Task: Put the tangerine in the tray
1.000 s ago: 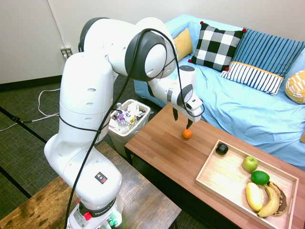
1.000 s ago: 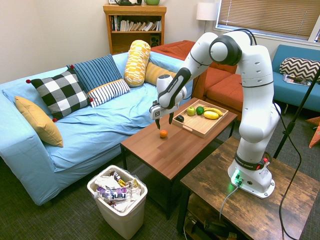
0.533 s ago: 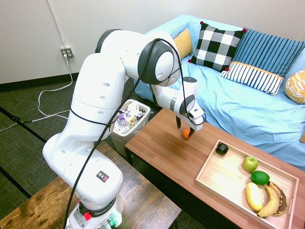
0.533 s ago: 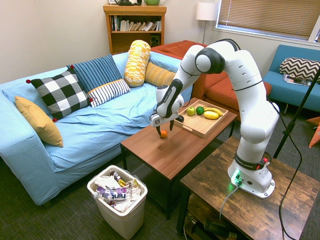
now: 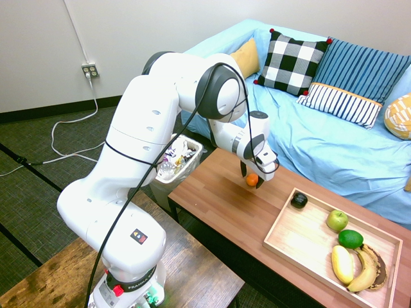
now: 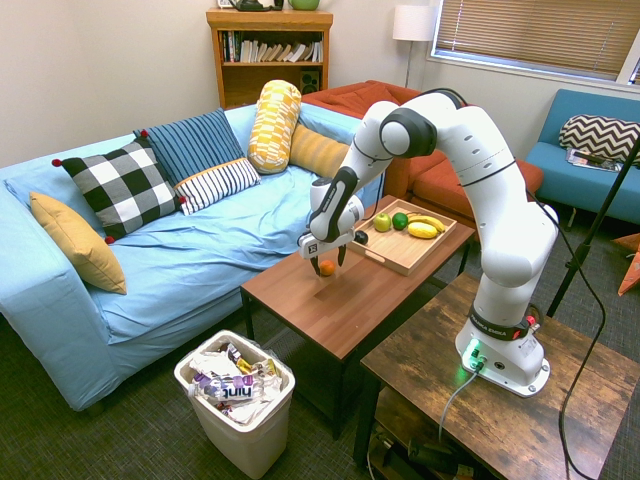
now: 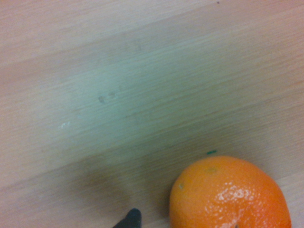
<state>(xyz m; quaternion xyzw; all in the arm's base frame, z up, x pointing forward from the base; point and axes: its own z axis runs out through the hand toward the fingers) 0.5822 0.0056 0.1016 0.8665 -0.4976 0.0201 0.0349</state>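
Grasp step under way: pincer point(image 5: 252, 181) lowered with jaws apart on either side of the tangerine point(image 5: 252, 179) resting on the counter point(image 5: 218, 199), well apart from the tray point(image 5: 302, 240); next, likely closing gently, lifting, carrying over the tray's rim.

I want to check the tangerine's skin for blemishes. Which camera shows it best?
The wrist view: the tangerine is seen close up, its glossy peel clear. In both exterior views it is only a small orange spot between the gripper fingers, partly hidden.
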